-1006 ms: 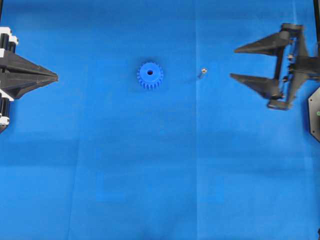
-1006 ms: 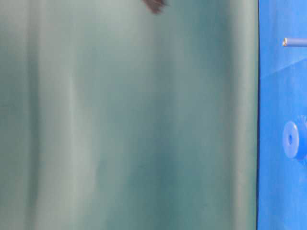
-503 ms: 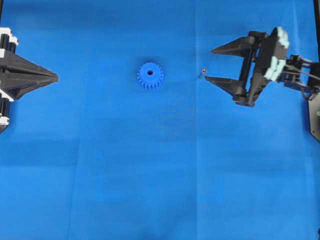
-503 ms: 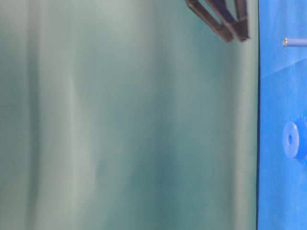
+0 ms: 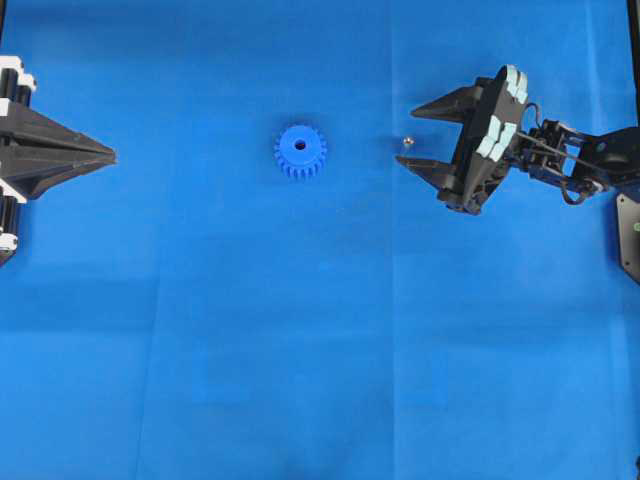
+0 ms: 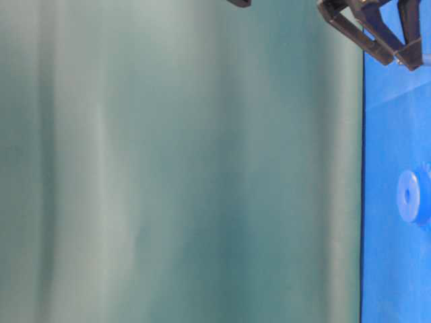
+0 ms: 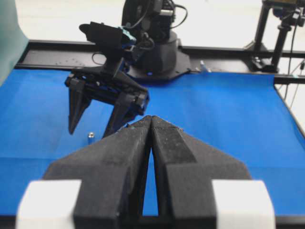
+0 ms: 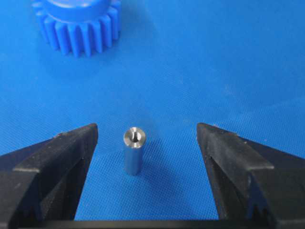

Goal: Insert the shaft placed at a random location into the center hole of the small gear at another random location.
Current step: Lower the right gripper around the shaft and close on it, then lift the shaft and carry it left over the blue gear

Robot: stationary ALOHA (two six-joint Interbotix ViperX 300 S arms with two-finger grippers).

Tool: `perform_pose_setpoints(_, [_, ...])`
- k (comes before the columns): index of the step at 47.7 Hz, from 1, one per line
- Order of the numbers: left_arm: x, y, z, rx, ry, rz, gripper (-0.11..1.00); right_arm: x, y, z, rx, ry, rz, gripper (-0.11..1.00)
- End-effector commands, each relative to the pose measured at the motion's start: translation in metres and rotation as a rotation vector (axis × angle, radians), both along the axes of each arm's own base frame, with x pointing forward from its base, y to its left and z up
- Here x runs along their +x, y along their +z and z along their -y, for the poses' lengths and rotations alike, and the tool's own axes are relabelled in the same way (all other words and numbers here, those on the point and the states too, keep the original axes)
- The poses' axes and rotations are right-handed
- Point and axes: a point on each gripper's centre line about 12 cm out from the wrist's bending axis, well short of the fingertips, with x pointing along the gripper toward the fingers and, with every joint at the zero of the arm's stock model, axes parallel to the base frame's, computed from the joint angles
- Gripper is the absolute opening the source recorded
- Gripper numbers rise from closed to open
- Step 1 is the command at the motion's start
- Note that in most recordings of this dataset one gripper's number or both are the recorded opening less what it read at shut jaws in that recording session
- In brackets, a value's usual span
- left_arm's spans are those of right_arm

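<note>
Right wrist view, nearest first: the right gripper (image 8: 145, 138) has its two black fingers (image 8: 57, 157) spread wide, one on each side of the shaft (image 8: 133, 150), with clear gaps on both sides and no contact. The shaft is a small silvery pin standing upright on the blue cloth (image 8: 228, 62), its shiny round end facing up. Farther off, to the upper left in this view, sits the small gear (image 8: 78, 26), only its toothed edge showing; it is well apart from the shaft.

Overhead view: the gear lies flat near the middle of the cloth, its center hole (image 5: 300, 146) open and facing up. The shaft stands to its right, between the right gripper's two fingertips. At the far left edge the left gripper (image 5: 112, 155) has its fingers pressed together to a point and is well clear of both parts.

The table-level view is mostly filled by a green backdrop and appears tipped sideways, so it offers little.

Judgement: the step in hand is the approach to grasp the shaft; nothing is held. The next move calls for closing squarely on the pin without toppling it, lifting it upright, carrying it left to above the center hole, and lowering it in.
</note>
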Motion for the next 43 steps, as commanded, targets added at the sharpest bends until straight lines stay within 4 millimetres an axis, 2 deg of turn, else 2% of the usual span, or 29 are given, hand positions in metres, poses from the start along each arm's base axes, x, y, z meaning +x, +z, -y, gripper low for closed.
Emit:
perform_pose_setpoints(1, [0.001, 0.003, 0.000, 0.002, 0.000, 0.009, 0.00, 0.005, 0.008, 0.002, -0.010, -0.007, 0.039, 0.69])
perform_pose_setpoints(6, [0.000, 0.001, 0.000, 0.003, -0.002, 0.008, 0.00, 0.005, 0.007, 0.001, -0.008, -0.003, 0.034, 0.65])
perform_pose_setpoints(10, [-0.001, 0.002, 0.000, 0.002, 0.000, 0.011, 0.00, 0.005, 0.007, 0.000, -0.007, 0.002, 0.033, 0.56])
perform_pose_setpoints(13, [-0.002, 0.003, 0.000, 0.002, 0.000, 0.015, 0.00, 0.006, 0.006, -0.003, -0.007, 0.011, 0.030, 0.46])
perform_pose_setpoints(18, [-0.002, 0.003, 0.000, 0.002, 0.000, 0.017, 0.00, 0.007, 0.006, -0.007, -0.005, 0.028, 0.026, 0.20])
perform_pose_setpoints(23, [-0.002, 0.003, 0.000, 0.002, 0.000, 0.017, 0.00, 0.007, 0.005, -0.009, -0.003, 0.034, 0.023, 0.04])
perform_pose_setpoints(36, [-0.002, 0.002, 0.000, -0.002, 0.000, 0.006, 0.00, 0.008, 0.007, -0.009, -0.004, 0.033, 0.027, 0.03])
perform_pose_setpoints(43, [-0.002, 0.002, 0.000, -0.005, -0.001, 0.006, 0.00, 0.008, 0.022, -0.009, -0.013, 0.036, 0.065, 0.03])
